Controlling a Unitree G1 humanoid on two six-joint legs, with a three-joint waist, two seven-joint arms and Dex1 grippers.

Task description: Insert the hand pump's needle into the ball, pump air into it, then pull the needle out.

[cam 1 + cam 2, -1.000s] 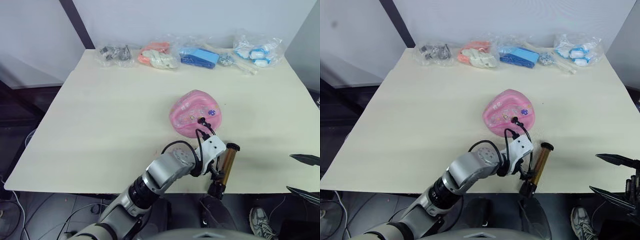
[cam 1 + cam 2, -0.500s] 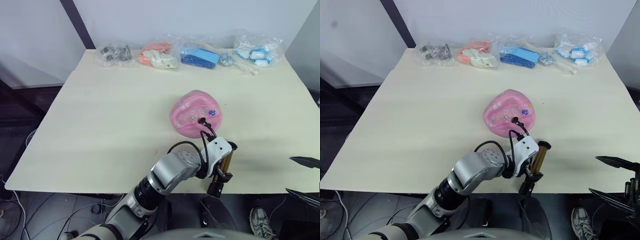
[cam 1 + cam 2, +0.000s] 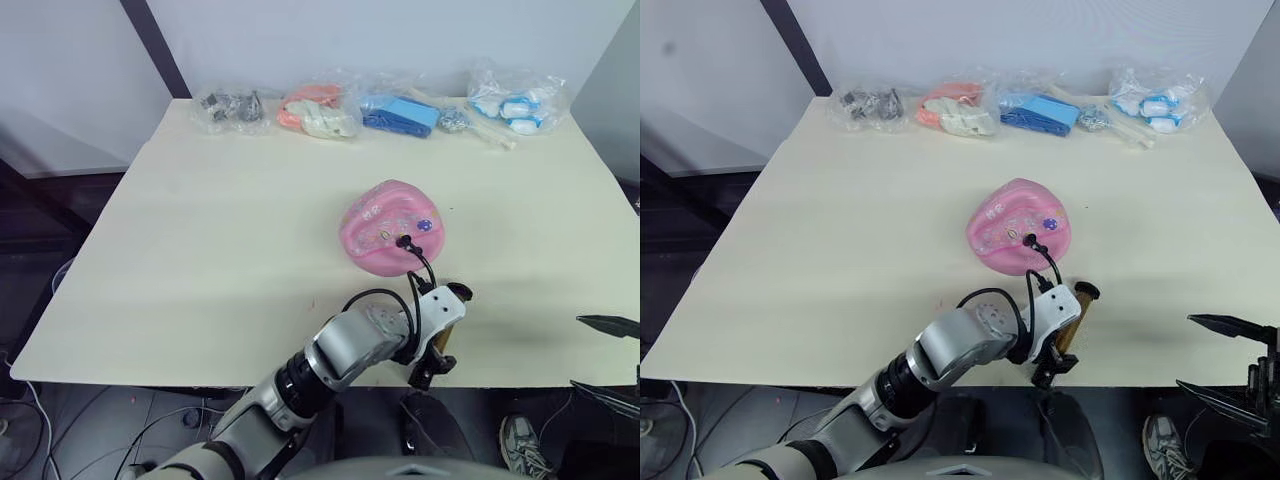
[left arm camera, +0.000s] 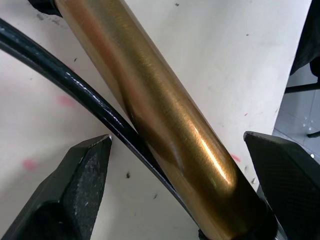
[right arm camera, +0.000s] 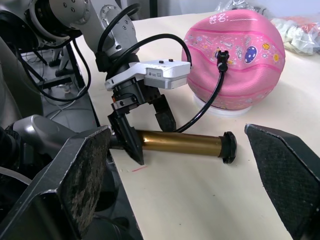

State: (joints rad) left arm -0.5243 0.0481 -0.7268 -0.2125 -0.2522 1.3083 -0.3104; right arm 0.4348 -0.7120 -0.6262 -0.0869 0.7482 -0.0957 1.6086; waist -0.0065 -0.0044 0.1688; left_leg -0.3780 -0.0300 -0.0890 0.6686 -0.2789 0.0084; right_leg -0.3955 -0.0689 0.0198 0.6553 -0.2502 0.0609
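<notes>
**Left end effector straddles the pump at the near edge of the bench**

The left end effector [image 5: 145,131] is down at the near edge of the bench [image 3: 200,250], with its two black fingers [image 4: 75,190] spread wide, one on each side of the hand pump [image 5: 175,143]. In the left wrist view the bronze cylinder passes between the fingers with bare bench visible on both sides, so the fingers are not closed on it; I cannot tell whether a fingertip touches the metal. The pump lies flat on the bench, directly under this end effector, with one black cap [image 5: 229,147] pointing away from it, toward the right arm's side.

The thin black hose [image 5: 205,107] leaves the pump beside the left end effector, runs along the cylinder in the left wrist view, and curves up to the ball [image 3: 391,240]. The ball is just beyond the left end effector, farther from the bench edge, and stands on a small white ring. It looks partly flat, with a dented top. The black fitting of the needle [image 5: 222,56] sits on the surface of the ball; the metal pin itself is not visible.

The right end effector [image 3: 1225,358] hangs off the bench, well apart from the pump and the ball, with its fingers opened wide and nothing between them.

Several clear bags [image 3: 320,110] of small items lie in a row at the far edge of the bench, far from both end effectors.
</notes>
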